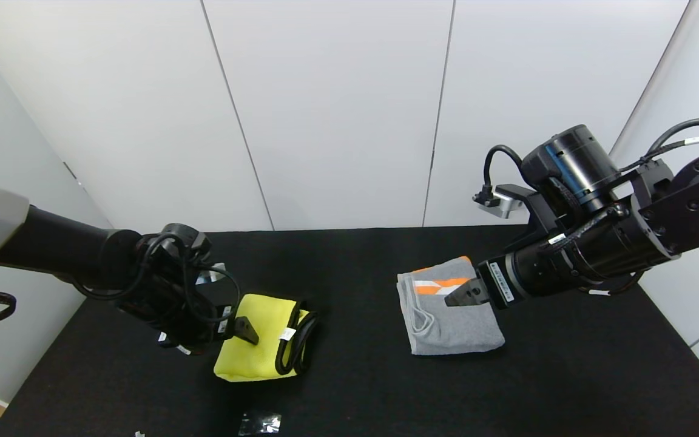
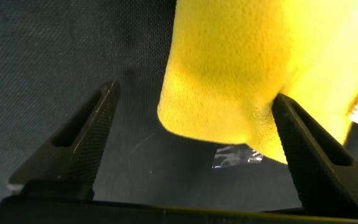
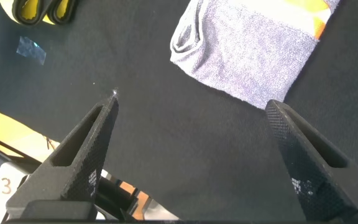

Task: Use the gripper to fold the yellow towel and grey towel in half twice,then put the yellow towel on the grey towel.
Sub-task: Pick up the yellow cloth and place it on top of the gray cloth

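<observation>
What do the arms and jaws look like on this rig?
Both arms are black, round-sectioned, with looping black cables and small white labels. The left gripper and right gripper have black, wedge-shaped, textured jaws with slotted cutouts. The right arm shows a blue ring and a silver bracket.

You have a black table [image 1: 355, 388] before you; on its left lies the yellow towel [image 1: 258, 340], folded, black trim showing at its right edge; well apart on the right lies the grey towel [image 1: 449, 315], folded, orange blocks up; a clear scrap [image 1: 260, 423] lies near the front edge.
</observation>
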